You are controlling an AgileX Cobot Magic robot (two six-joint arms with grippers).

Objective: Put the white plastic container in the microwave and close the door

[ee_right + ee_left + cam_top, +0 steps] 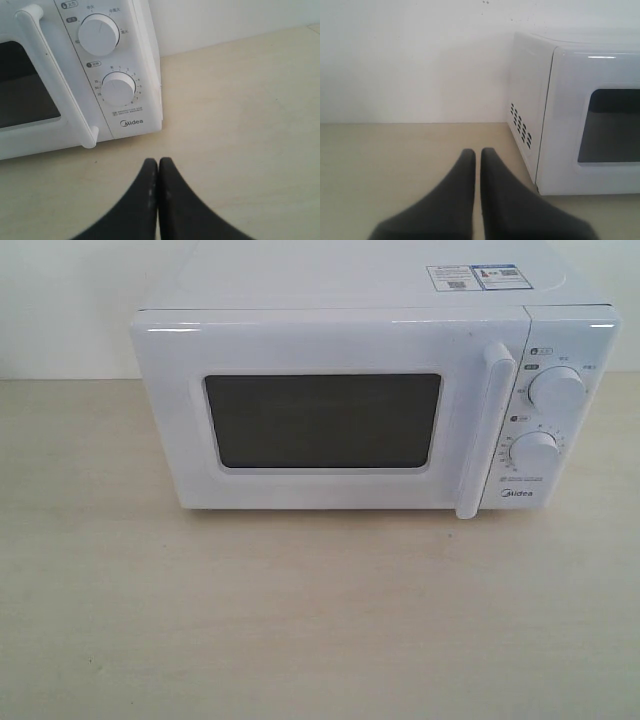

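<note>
The white microwave (370,390) stands at the back of the pale table, its door (320,420) shut flat, dark window facing me, bar handle (482,430) upright beside two round dials. No white plastic container shows in any view. My left gripper (478,151) hovers over the table off the microwave's (570,115) vented side, black fingers shut with nothing between them. My right gripper (158,161) is shut and empty too, just in front of the dial panel corner of the microwave (80,70). Neither gripper appears in the exterior view.
The pale wooden table (300,620) stretches in front of the microwave. A white wall (410,60) runs behind. Two stickers (472,277) lie on the microwave's top.
</note>
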